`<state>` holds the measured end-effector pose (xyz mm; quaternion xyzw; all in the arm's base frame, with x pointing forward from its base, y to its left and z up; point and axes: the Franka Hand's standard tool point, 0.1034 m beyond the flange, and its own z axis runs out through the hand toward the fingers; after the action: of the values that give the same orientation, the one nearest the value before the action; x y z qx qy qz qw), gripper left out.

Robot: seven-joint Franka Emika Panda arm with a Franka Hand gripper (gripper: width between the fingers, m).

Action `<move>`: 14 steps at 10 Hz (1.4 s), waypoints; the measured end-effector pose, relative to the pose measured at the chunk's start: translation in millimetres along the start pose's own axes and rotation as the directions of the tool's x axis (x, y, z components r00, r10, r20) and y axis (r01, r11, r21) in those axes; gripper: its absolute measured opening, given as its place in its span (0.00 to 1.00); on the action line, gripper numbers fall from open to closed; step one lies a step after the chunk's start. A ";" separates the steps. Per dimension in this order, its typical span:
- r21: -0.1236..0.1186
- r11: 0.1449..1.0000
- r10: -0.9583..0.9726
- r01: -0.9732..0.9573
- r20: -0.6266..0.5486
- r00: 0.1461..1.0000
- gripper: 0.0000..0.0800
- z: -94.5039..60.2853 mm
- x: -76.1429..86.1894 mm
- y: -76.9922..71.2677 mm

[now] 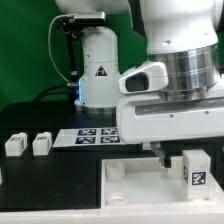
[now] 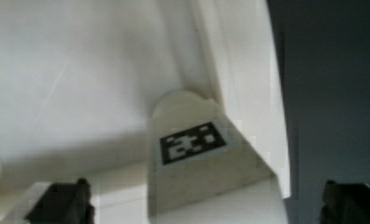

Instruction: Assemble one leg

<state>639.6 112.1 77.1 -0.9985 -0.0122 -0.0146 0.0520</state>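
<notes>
The leg [image 1: 196, 170] is seen standing on the white panel [image 1: 120, 185] at the exterior view's right (marker outward), just beside the gripper [image 1: 158, 152]. The gripper's fingers [image 2: 59, 200] are spread wide, nothing held. Grasping appears next; alignment over the leg is required.

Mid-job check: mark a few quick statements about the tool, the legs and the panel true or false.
1. The tool is open. True.
2. The small white block-shaped leg with the black-and-white marker lies on the marker board. False: it stands at the large flat white panel.
3. Two more small white blocks sit at the exterior view's left. True.
4. The panel is lifted off the black table. False: it lies flat on it.
</notes>
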 end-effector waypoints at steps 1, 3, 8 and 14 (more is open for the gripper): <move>0.000 0.999 -0.041 0.041 0.000 0.999 0.81 0.2 0.0 1.7; 0.000 1.000 0.015 -0.015 0.000 1.000 0.73 0.4 -0.1 1.4; 0.001 0.919 0.394 -0.394 0.001 0.919 0.36 0.7 -0.4 0.1; -0.086 0.066 0.997 -0.994 0.033 0.063 0.36 0.9 5.1 -1.3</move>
<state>644.7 113.6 76.5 -0.7377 0.6713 0.0662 0.0273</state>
